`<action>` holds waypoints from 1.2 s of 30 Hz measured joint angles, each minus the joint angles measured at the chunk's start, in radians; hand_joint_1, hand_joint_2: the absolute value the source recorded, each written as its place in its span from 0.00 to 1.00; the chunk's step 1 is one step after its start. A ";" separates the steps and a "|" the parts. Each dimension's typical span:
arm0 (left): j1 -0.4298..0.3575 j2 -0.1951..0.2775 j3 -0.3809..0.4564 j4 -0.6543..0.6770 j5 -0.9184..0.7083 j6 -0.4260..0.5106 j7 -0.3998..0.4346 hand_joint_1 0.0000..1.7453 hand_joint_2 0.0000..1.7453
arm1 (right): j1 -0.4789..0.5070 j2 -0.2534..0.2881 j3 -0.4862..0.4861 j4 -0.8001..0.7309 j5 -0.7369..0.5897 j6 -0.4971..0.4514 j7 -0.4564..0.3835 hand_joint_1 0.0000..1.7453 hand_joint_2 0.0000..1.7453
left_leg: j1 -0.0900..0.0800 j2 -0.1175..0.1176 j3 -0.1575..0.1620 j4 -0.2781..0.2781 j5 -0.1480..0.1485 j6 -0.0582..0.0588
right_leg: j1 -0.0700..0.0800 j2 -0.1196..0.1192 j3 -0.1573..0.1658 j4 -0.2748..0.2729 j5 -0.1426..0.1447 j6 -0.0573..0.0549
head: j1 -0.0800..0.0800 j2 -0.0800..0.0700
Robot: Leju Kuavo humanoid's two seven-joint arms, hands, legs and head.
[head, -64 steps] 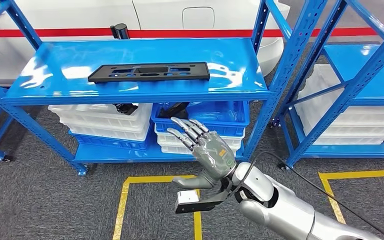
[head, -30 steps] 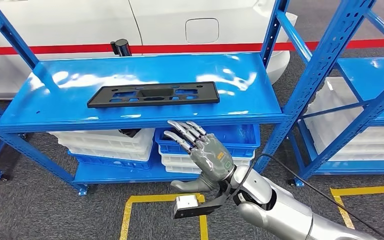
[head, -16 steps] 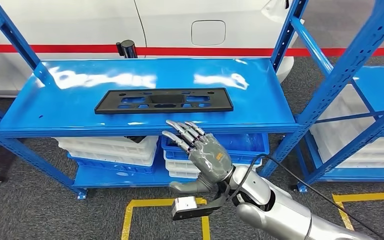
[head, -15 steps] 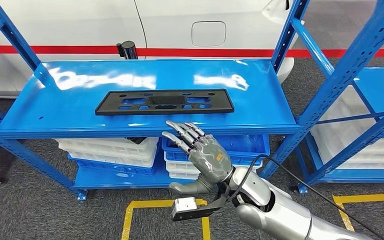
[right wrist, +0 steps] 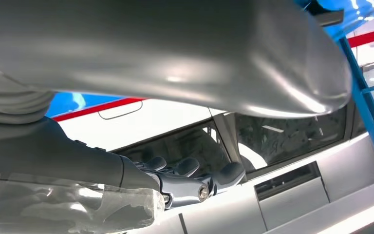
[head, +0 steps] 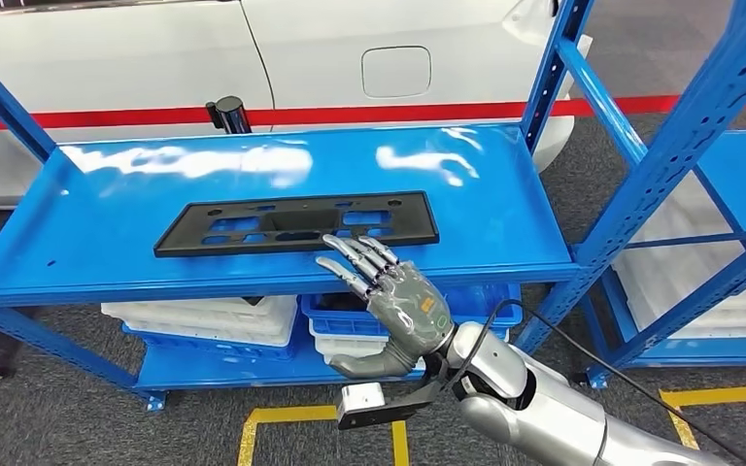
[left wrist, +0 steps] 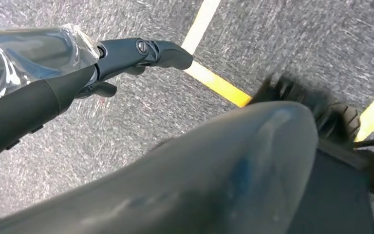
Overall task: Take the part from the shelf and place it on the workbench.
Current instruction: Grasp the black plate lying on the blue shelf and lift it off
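Blue shelf [head: 505,218]: black part [head: 296,221] lying flat, long axis left-right along it. Right hand [head: 389,301] spread, empty, fingertips at part's near edge; contact unclear.

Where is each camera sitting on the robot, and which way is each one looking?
Head view: high on the body, looking forward and down at the blue shelf with the black part; the right robot hand reaches up with fingers spread, holding nothing.
Left wrist view: at the left wrist, looking down at grey floor and a yellow line; the left robot hand shows.
Right wrist view: at the right wrist, looking up past the right robot hand at the white car.
Shared: the head and right wrist views both show the right robot hand and the car.
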 joint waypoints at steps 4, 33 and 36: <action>0.007 0.000 -0.002 0.000 0.000 0.000 0.000 0.00 0.00 | 0.002 0.001 0.001 -0.001 0.000 0.001 0.000 0.00 0.00 | -0.001 0.000 -0.084 0.037 0.026 0.002 | 0.002 0.004 0.033 0.000 -0.029 0.001 | 0.000 0.000; -0.001 -0.001 -0.005 0.004 -0.007 -0.004 -0.016 0.00 0.00 | -0.009 -0.001 0.010 -0.006 0.012 0.040 -0.002 0.00 0.00 | 0.011 0.002 -0.094 0.094 -0.022 -0.012 | -0.011 0.001 0.002 -0.002 0.000 0.014 | -0.002 0.000; 0.000 -0.001 -0.006 0.004 -0.008 -0.005 -0.016 0.00 0.00 | -0.010 0.000 0.012 -0.006 0.012 0.042 -0.003 0.00 0.00 | 0.002 0.002 -0.067 -0.061 0.102 0.007 | -0.007 0.004 0.026 -0.003 -0.016 0.014 | -0.002 0.000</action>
